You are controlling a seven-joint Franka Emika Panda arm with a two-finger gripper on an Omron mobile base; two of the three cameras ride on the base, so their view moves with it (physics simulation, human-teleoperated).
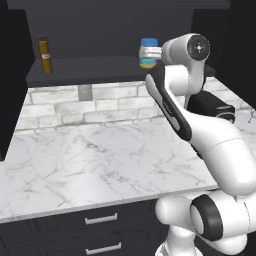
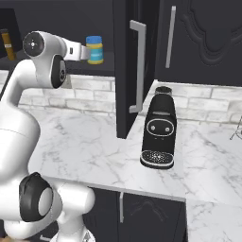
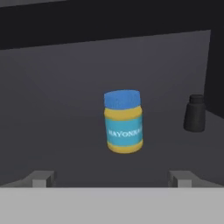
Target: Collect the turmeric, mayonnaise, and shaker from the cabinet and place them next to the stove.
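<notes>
Jaws wide, empty, facing the mayonnaise [image 3: 124, 121] on the cabinet [image 1: 100, 20] shelf; shaker [image 3: 194, 113] dim beside it, turmeric [image 1: 45, 56] far left.

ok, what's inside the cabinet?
On the cabinet shelf: turmeric at left, mayonnaise ahead of the open tool, shaker beside it. The arm hides the shaker from the left base view, the open cabinet door from the right one.

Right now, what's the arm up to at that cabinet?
The white arm's two-finger gripper is raised to the black overhead cabinet, open and lined up on the short yellow mayonnaise jar with a blue lid, not yet touching it. The jar stands upright on the dark shelf. A small black shaker stands to its right in the hand view, and the slim amber turmeric bottle is at the shelf's left end. Nothing is held.
</notes>
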